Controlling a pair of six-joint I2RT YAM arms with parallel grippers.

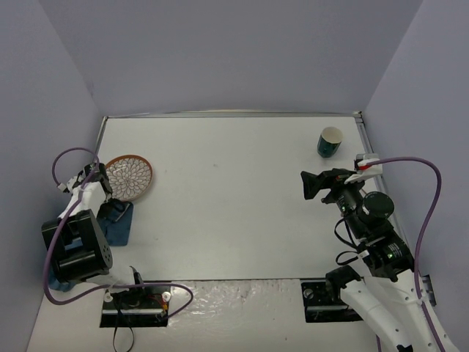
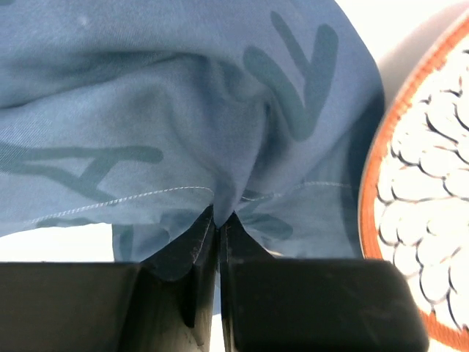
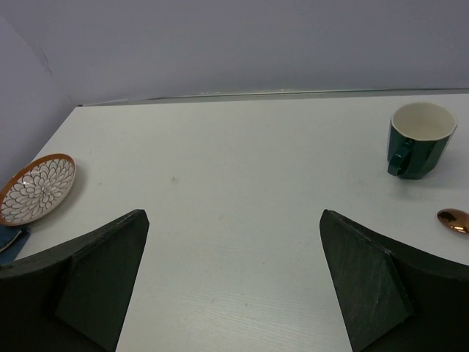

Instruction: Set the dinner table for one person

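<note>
The white dinner table (image 1: 234, 191) fills the top view. My left gripper (image 1: 110, 207) is shut on the blue printed cloth placemat (image 1: 117, 224), bunched at the table's left edge; the wrist view shows the cloth (image 2: 176, 132) pinched between the closed fingers (image 2: 190, 264). An orange-rimmed patterned plate (image 1: 129, 177) lies just beyond it and also shows in the left wrist view (image 2: 425, 213). My right gripper (image 1: 306, 185) is open and empty above the right side of the table, wide apart in its wrist view (image 3: 234, 220). A dark green cup (image 1: 330, 141) stands at the far right.
A copper spoon bowl (image 3: 453, 220) shows at the right edge of the right wrist view. The plate (image 3: 37, 188) and cup (image 3: 418, 139) show there too. Grey walls enclose the table on three sides.
</note>
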